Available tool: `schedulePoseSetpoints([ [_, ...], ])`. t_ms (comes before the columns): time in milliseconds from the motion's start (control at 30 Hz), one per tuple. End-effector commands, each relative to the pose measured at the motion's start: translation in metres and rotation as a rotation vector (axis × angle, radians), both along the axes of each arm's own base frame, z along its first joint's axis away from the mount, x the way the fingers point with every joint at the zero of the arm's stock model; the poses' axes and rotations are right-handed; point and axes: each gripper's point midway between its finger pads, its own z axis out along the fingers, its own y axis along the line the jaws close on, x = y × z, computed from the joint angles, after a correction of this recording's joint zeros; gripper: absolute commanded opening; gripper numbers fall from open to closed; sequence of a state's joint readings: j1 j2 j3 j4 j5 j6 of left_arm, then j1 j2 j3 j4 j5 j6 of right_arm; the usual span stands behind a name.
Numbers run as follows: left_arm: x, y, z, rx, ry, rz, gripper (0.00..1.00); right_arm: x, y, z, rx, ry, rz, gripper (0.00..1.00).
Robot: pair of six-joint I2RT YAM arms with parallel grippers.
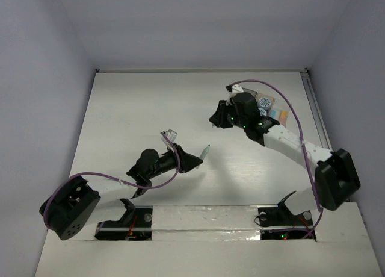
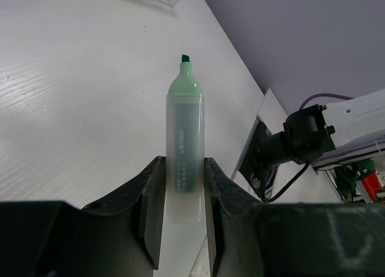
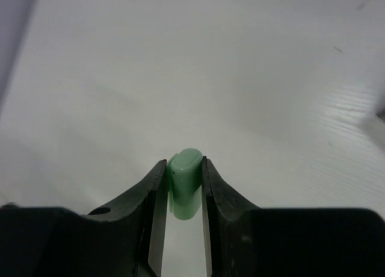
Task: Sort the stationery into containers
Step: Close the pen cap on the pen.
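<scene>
Two grips hold: the left fingers (image 2: 150, 205) clamp the green highlighter (image 2: 184, 144) above the table (image 2: 72, 108); the right fingers (image 3: 150, 199) pinch its cap (image 3: 183, 180). Line cap and tip up squarely before pushing.

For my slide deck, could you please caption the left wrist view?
Left gripper clamps an uncapped mint-green highlighter, tip pointing away over the white table.

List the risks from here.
1. The left claw holds the green highlighter uncapped; its bare tip could mark the table if it dips.
2. The right claw pinches the small green cap near its fingertips; it may slip out.
</scene>
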State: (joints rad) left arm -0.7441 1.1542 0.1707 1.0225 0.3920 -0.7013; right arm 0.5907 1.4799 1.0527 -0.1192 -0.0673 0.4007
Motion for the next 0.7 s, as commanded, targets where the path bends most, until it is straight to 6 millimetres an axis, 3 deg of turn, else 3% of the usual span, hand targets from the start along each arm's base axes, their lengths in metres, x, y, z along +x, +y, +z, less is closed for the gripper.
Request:
schedulePoseSetpoints([
  [0, 0.01, -0.003, 0.034, -0.085, -0.075, 0.023, 0.0, -0.005, 0.029, 0.067, 0.358, -0.093, 0.01, 0.0],
  [33, 0.016, -0.002, 0.03, -0.058, -0.082, 0.052, 0.0, -0.011, 0.028, 0.077, 0.397, -0.102, 0.012, 0.0],
  [433, 0.051, 0.014, 0.031, 0.016, -0.147, 0.239, 0.0, -0.026, 0.046, 0.055, 0.418, -0.035, -0.058, 0.0],
  [667, 0.055, 0.012, 0.033, 0.024, -0.161, 0.254, 0.0, -0.025, 0.049, 0.042, 0.376, -0.035, -0.094, 0.0],
])
